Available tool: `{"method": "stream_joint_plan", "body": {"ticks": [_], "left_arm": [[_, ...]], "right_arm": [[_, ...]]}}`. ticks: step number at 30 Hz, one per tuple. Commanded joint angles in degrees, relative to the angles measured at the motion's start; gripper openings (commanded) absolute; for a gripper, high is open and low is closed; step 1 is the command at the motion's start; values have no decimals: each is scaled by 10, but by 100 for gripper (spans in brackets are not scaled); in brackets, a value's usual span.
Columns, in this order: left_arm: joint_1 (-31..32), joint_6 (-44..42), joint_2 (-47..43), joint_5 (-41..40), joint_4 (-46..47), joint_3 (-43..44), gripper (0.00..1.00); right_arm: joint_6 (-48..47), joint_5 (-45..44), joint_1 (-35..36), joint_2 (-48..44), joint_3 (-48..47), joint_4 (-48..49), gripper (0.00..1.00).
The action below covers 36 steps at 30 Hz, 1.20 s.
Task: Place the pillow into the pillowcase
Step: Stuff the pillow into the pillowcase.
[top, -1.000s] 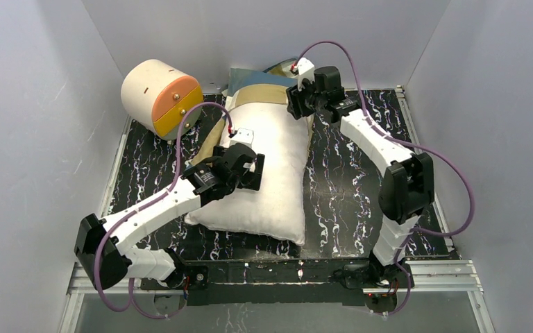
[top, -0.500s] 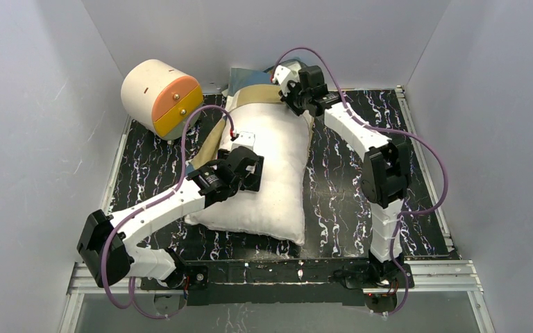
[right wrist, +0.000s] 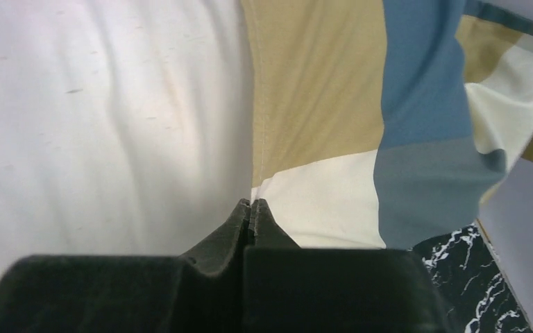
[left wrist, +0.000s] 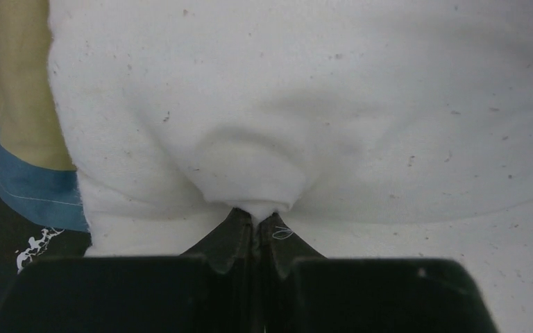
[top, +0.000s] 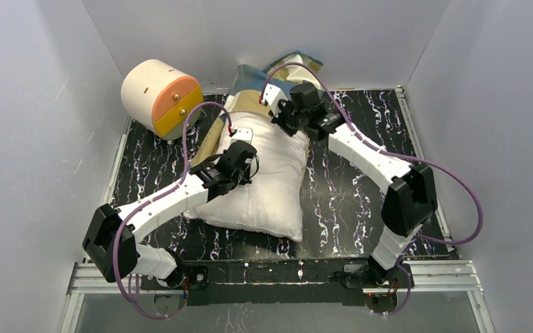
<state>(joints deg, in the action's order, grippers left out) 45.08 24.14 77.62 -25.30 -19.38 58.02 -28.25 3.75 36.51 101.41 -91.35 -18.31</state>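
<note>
The left arm (top: 159, 205) and right arm (top: 368, 149) are alike: white boxy links joined by bulky black joint housings. A purple cable (top: 208, 104) loops loosely along each. The left claw (left wrist: 255, 218) and right claw (right wrist: 250, 206) are black, each with two matte, wedge-shaped fingers (left wrist: 230, 239) tapering to the tip.

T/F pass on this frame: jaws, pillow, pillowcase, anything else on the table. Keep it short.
Left jaws pinch a fold of the pillow. True.
Right jaws hang wide open over the pillowcase. False: they are shut at its hem.
The pillow is fully inside the pillowcase. False: most of its white surface lies bare.
The cream-and-orange cylinder stands left of the pillow. True.
</note>
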Motion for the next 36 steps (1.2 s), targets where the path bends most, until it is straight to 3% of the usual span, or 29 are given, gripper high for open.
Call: {"method": "stream_joint_plan", "body": {"ticks": [1,7,13,19,23,25,30,33,36], "left_arm": [[-14,29,11,25,51,16,0],[-22,54,21,33,58,33,0],[-39,56,13,37,28,85,0],[-40,69,-41,79,0,100,0],[-40,56,-43,124,-21,96,0],[-40,36,-46,135,-40,96,9],[-40,-34,-75,193,-70,105,50],[-29,-63,-88,190,-77,105,64],[-4,-91,-81,176,-76,109,73]], "right_arm": [[55,85,41,-52,39,-45,1],[97,142,51,-88,50,-89,1],[160,-15,48,-115,60,-59,1],[249,-45,48,-161,42,-76,1],[271,-70,47,-203,131,-10,3],[291,-104,44,-212,168,-6,10],[376,-160,43,-258,246,-12,34],[423,-172,44,-319,285,-15,47],[442,-201,43,-352,307,-49,49]]}}
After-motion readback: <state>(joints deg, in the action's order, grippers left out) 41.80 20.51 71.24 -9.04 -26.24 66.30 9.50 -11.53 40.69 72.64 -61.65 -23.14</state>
